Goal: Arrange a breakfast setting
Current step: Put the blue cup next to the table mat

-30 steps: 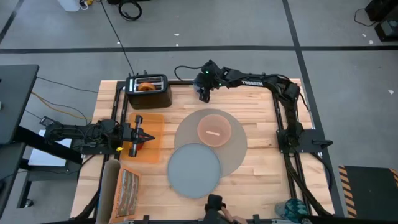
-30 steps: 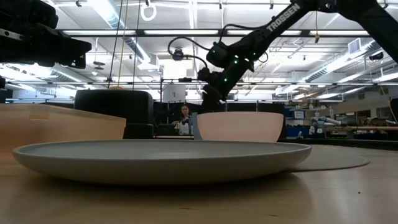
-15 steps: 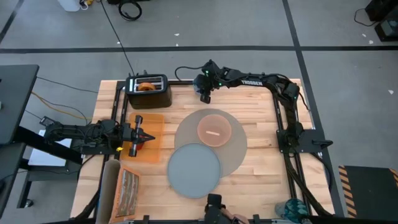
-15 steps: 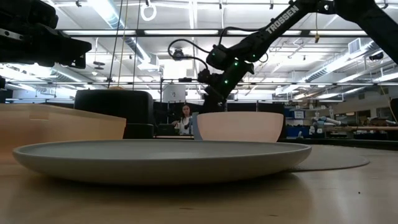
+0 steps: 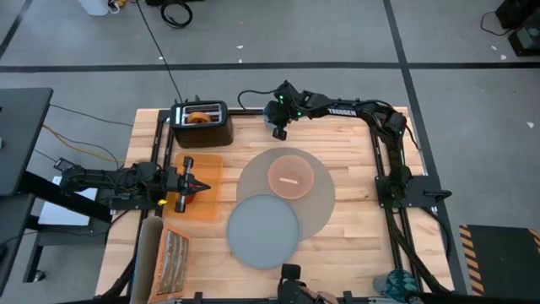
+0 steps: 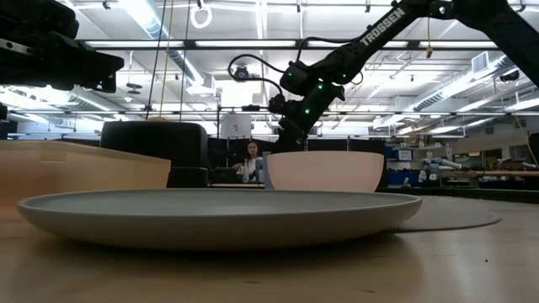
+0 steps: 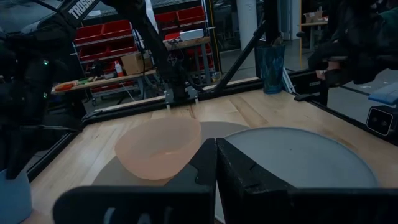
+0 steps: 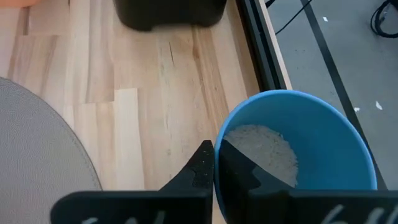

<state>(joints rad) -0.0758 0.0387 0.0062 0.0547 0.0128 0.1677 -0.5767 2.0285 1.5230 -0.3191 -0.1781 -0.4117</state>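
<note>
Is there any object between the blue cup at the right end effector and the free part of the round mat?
Nothing visible blocks it. The right end effector is shut on the rim of the blue cup, and only bare wood lies between it and the mat. The pink bowl sits on the mat.

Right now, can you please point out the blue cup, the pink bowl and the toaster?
blue cup (image 8: pixel 323 134): right wrist view, on its inner wall.
pink bowl (image 5: pixel 291 178): high view, on its inside bottom.
toaster (image 5: pixel 203 129): high view, on its black front side.
</note>
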